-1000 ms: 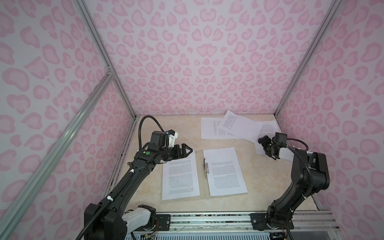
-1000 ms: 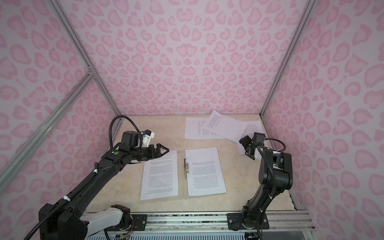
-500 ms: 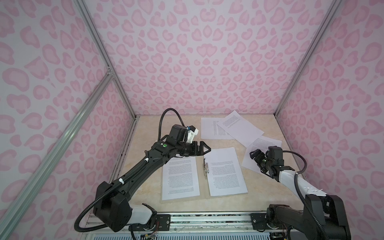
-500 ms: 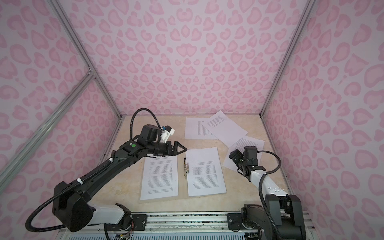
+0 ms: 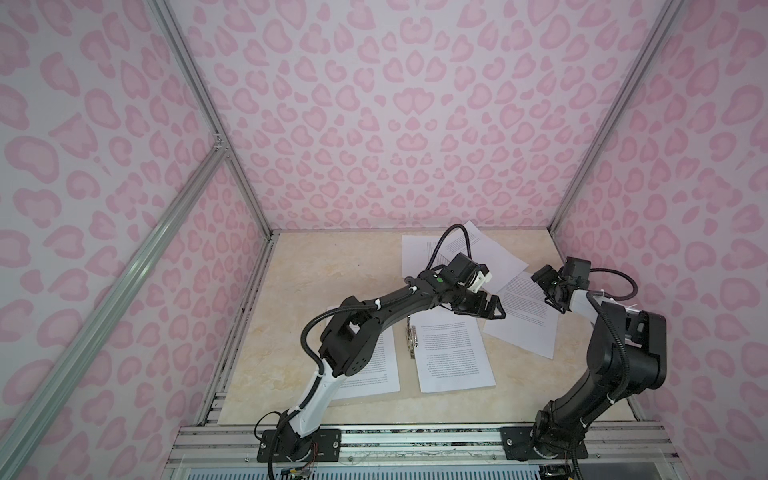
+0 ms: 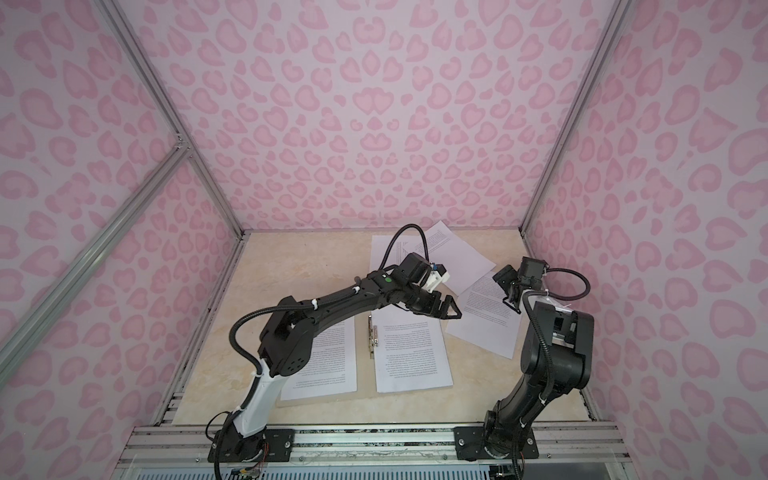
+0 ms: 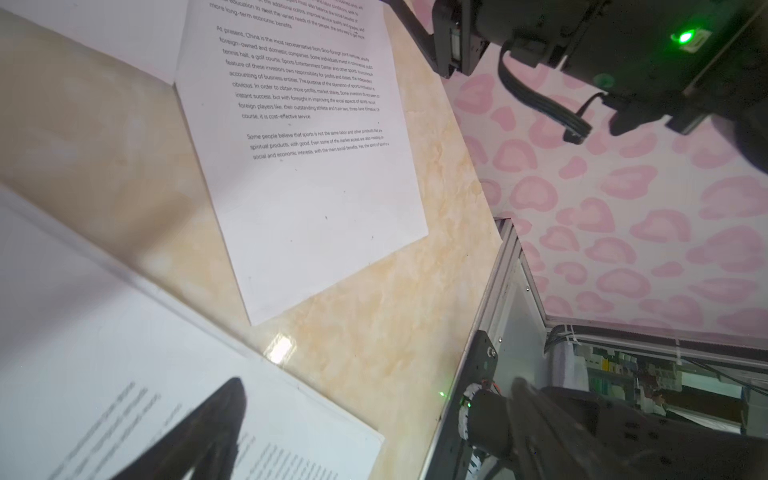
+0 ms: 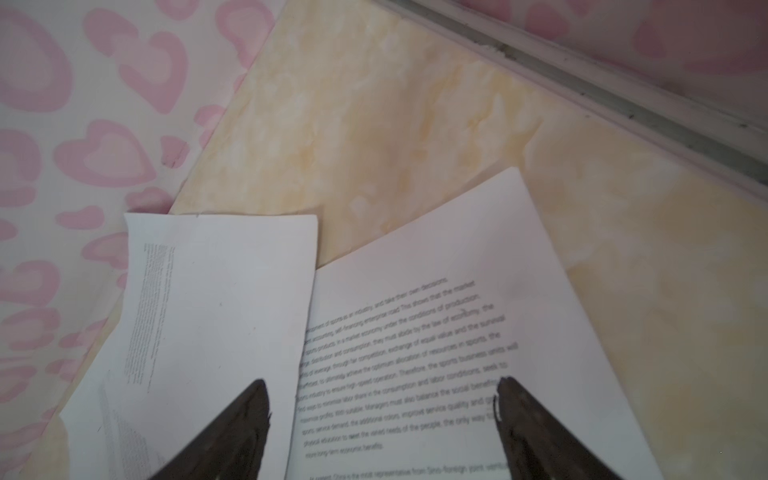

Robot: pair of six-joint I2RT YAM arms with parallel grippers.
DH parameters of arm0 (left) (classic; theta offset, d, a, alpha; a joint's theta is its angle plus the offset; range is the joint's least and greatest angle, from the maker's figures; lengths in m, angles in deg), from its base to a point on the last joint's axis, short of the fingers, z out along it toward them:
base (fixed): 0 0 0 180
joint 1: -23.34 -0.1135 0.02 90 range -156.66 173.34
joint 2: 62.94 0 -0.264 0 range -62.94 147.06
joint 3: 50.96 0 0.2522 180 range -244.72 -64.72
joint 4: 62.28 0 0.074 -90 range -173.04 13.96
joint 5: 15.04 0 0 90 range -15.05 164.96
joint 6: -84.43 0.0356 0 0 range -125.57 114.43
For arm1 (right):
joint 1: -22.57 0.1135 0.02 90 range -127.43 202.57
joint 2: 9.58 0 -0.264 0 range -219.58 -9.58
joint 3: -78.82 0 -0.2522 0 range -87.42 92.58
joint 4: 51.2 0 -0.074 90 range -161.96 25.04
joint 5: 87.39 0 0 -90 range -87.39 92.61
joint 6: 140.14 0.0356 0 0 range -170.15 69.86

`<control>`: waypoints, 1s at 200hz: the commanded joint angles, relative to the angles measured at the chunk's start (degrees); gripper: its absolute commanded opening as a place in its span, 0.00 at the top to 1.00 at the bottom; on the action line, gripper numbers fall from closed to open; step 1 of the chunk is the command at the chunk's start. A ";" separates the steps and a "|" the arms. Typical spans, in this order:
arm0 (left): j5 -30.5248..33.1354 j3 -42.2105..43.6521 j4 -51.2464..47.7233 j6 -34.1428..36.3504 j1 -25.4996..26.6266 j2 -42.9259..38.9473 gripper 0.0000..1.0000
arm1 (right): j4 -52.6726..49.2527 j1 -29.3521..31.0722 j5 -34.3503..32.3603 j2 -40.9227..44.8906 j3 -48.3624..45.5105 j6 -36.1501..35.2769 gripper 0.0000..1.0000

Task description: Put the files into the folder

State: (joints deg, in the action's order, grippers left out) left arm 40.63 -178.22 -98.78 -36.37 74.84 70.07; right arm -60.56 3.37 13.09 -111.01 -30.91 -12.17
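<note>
Files (image 5: 523, 324) lie as loose printed sheets on the bench (image 5: 291, 299); one slanted sheet (image 6: 486, 328) sits right under the R pincer (image 5: 555, 301), just to the far side of the L pincer (image 5: 496, 312) from the L arm; R pincer jaws stand wide w/ nothing btwn them; in the R wrist view its fingertips (image 8: 255, 390) hang over that slanted sheet & over a 2nd sheet (image 8: 216, 291) whose edge laps onto it; can't tell if the tips touch paper.

L pincer is also spread wide & holds nothing; in both top views it hovers above the far corner of the folder (image 6: 320, 395), btwn folder & slanted sheet; in the L wrist view one fingertip (image 7: 232, 390) shows over a printed page, the other is too blurred to place.

Folder lies open & flat, below the L pincer & back toward the arm bases; metal clip (image 5: 411, 338) runs along its spine, just behind the L pincer; one text page (image 5: 453, 353) rests on the half under the pincer, another page (image 5: 376, 370) on the other half, partly hidden by the L arm.

Two more sheets (image 5: 415, 253) lie overlapped beyond the L pincer, near the back wall (image 5: 395, 124).
</note>
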 commanded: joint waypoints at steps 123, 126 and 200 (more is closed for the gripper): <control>-2.81 -17.87 -1.17 -5.27 1.37 19.82 0.01 | -0.45 -8.79 14.42 -13.12 7.91 -2.13 0.16; -2.63 -17.61 -1.26 -5.40 1.32 19.67 0.01 | -0.31 -8.82 14.62 -12.95 7.51 -1.90 0.16; 1.42 -14.12 -5.64 -5.83 -0.76 17.63 0.01 | 4.42 -9.61 22.06 -8.67 -2.52 5.79 0.16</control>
State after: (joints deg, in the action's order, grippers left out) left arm 36.08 -191.99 -94.87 -42.98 74.65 87.34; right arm -50.02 -6.07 31.45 -120.23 -30.34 -10.40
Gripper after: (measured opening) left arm 0.986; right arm 0.843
